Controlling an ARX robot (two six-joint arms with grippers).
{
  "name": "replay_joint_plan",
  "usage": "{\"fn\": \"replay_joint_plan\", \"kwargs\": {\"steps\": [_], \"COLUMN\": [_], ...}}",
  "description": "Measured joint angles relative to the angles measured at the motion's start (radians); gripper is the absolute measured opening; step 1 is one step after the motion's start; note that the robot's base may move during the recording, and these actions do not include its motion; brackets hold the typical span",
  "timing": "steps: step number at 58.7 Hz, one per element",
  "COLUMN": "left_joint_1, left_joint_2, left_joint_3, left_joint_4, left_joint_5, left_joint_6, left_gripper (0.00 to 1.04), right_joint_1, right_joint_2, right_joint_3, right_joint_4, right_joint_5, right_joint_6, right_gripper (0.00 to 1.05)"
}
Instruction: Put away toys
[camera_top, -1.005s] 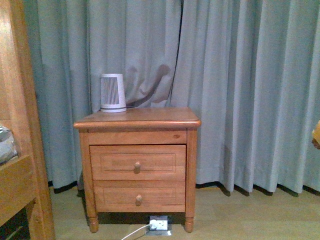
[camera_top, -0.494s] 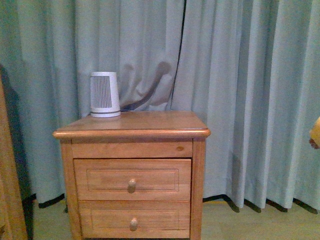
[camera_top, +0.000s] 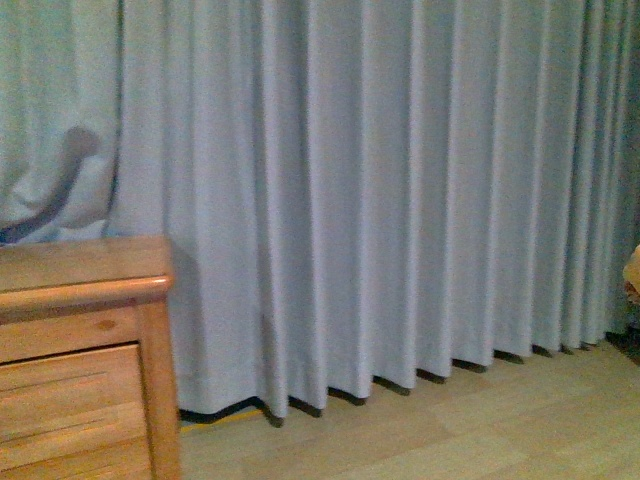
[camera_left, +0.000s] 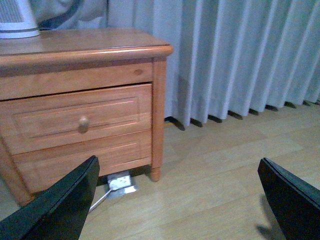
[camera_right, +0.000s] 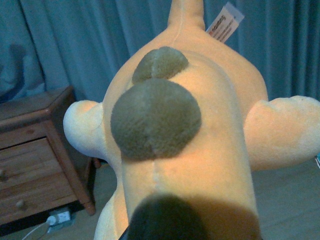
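The orange-yellow plush animal (camera_right: 200, 150) fills the right wrist view, held up off the floor, with two olive-brown pads and a white tag (camera_right: 225, 22) near its top. My right gripper (camera_right: 192, 222) is shut on the plush animal, its jaws mostly hidden under the fabric. A sliver of the plush animal (camera_top: 633, 272) shows at the right edge of the front view. My left gripper (camera_left: 185, 200) hangs open above the wooden floor, both black fingers (camera_left: 60, 205) wide apart with nothing between them.
A wooden nightstand (camera_left: 85, 75) with two drawers stands against grey-blue curtains (camera_top: 380, 200); a white ribbed device (camera_left: 15, 20) sits on top. A white power socket with a cable (camera_left: 120, 182) lies on the floor under it. Light wooden floor (camera_left: 215, 170) stretches to the right.
The front view has swung to the right: the nightstand slid from the centre to the lower left corner, and the white device left the view. The plush sliver stays at the right edge.
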Motion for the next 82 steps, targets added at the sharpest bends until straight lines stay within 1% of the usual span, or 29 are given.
{"fn": "replay_joint_plan", "kwargs": {"steps": [68,76,82], "left_joint_1": [0.000,-0.001,-0.001], "left_joint_2": [0.000,0.000,0.000], "left_joint_3": [0.000,0.000,0.000], "left_joint_4": [0.000,0.000,0.000], "left_joint_5": [0.001,0.003,0.002], "left_joint_6": [0.000,0.001,0.001], "left_gripper": [0.98,0.98,0.98], "right_joint_1": [0.000,-0.002,-0.002], "right_joint_2": [0.000,-0.001,-0.001], "right_joint_3": [-0.002,-0.002,-0.002], "right_joint_4": [0.000,0.000,0.000], "right_joint_5": [-0.002,0.018,0.002], "right_joint_6": [0.000,0.000,0.000], "right_gripper": [0.07,0.07,0.07]}}
